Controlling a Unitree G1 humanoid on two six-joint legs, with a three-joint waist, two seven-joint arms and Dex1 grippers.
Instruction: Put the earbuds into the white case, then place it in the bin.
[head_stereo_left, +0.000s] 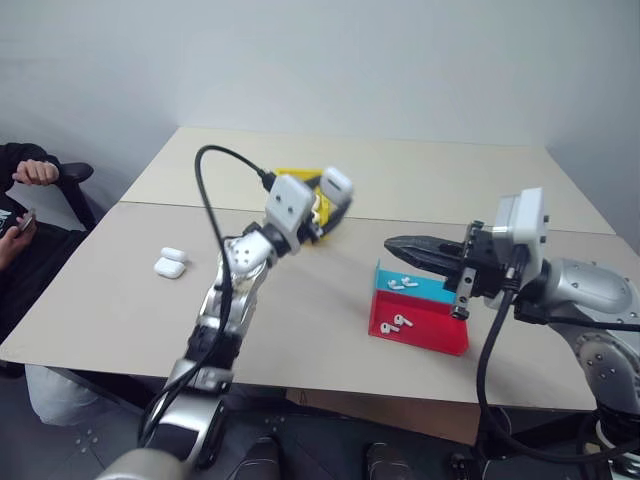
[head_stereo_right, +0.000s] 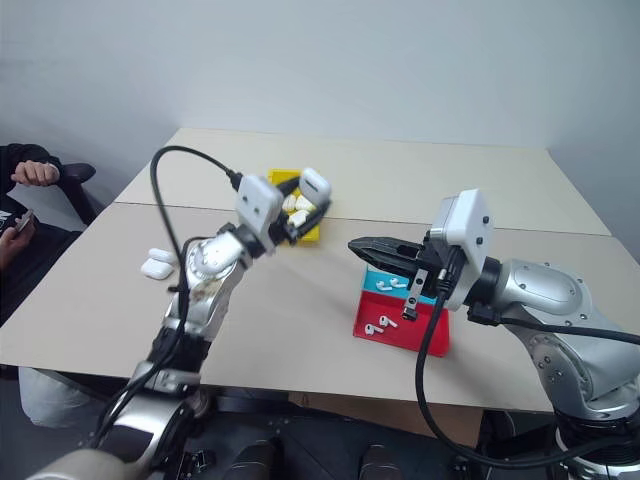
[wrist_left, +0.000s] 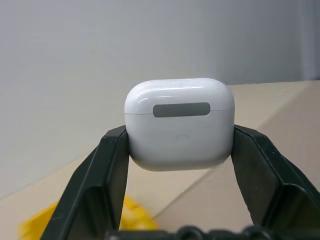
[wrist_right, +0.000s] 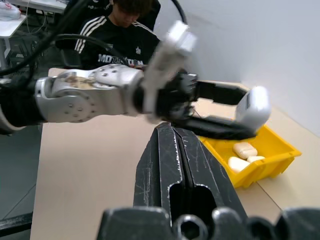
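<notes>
Above the table (head_stereo_left: 300, 320), left jaws (head_stereo_left: 335, 200) clamp the white case (head_stereo_left: 337, 183); right jaws (head_stereo_left: 395, 246) clenched, empty.

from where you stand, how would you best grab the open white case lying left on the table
Take the open case across its rounded lower body, coming from above with the claw straddling its narrow width. Its lid stands flipped open, so a grip on the lid would likely swing the hinge.

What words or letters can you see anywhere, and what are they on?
"MOT...ON": white letters across the chest of the person's black top, partly hidden by the robot's arm, so the middle cannot be read.
No readable writing on the white case, the bin or the tray.
</notes>
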